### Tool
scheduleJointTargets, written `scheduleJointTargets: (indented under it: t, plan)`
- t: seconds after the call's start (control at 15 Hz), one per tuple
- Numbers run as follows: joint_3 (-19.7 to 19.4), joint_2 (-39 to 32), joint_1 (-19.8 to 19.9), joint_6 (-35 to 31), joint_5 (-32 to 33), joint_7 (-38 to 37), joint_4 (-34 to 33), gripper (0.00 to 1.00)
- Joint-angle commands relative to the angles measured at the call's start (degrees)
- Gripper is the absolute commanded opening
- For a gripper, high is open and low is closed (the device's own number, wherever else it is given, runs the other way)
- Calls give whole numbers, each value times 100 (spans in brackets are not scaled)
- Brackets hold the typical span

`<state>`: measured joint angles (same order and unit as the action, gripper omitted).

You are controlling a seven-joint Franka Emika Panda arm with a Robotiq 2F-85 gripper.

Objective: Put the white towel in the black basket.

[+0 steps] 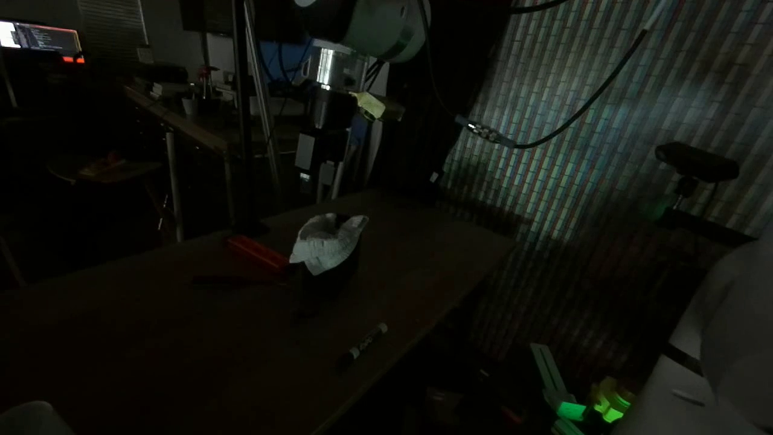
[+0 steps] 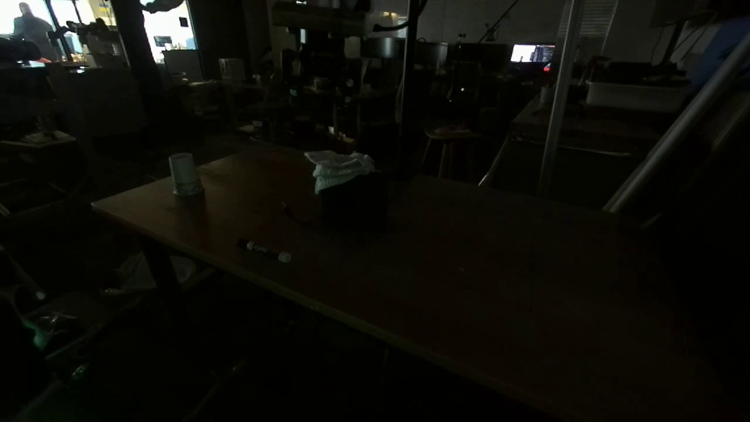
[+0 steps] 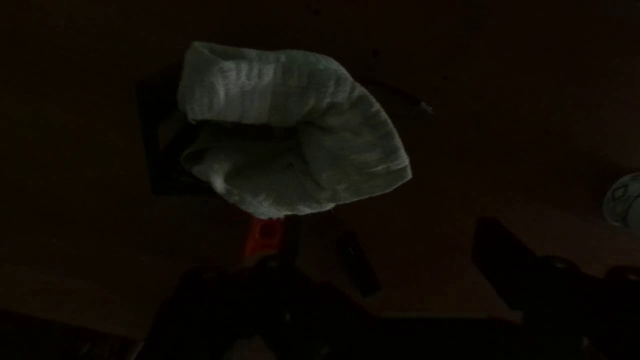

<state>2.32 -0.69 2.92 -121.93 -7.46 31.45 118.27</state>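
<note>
The white towel [image 3: 350,147] is lying across the mouth of the black basket [image 2: 357,205], its middle dipping inward and its edges spilling over the rim; how deep it is sinking inside, I cannot tell. In the wrist view it is leaving the basket's left end uncovered and overhanging on the right. In an exterior view its upper folds are standing above the rim, and a flap is drooping down the left wall.

My tool [image 1: 317,184] is hanging higher than the towel and apart from it, released, its fingers spreading wide.

Just left of the basket in an exterior view, a red object [image 1: 256,254] is lying flat, and a dark slender thing [image 1: 223,281] is resting on its near side, too dim for me to name. In the wrist view a thin dark strand [image 3: 400,92] is curving out to the right from beside the towel.

Farther out, a marker [image 2: 266,251] is lying close to the near edge of the bench [image 2: 498,281]. A pale cup [image 2: 184,174] is standing toward the bench's left end, wider end down, well apart from the basket. Right of the basket in an exterior view, a broad stretch of bench is running on toward the far and right edges, giving me room for moving.
</note>
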Motion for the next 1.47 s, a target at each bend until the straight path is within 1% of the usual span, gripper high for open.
scheduleJointTargets:
  t: [0.0,0.2,0.6,0.67,0.8,1.07,1.13,1.2,1.27,1.33,1.4]
  plan:
    - [109,238,-344,-200,308,-161,351,88]
    - [215,159,-558,-358,820,-205,427,88]
    - [373,-71,-831,-752,2578,-552,578,91]
    - [384,-113,-852,-798,2789,-597,594,90]
    - [393,-239,-889,-862,3094,-693,607,90]
    - [390,-460,-923,-978,3400,-788,652,87]
    - [384,-507,-923,-987,3453,-800,652,84]
    - [376,-553,-919,-1008,3496,-814,645,73]
    - [367,-597,-915,-1024,3553,-845,633,67]
    - [361,-629,-913,-1047,3596,-869,627,67]
    - [354,-664,-913,-1066,3639,-896,622,60]
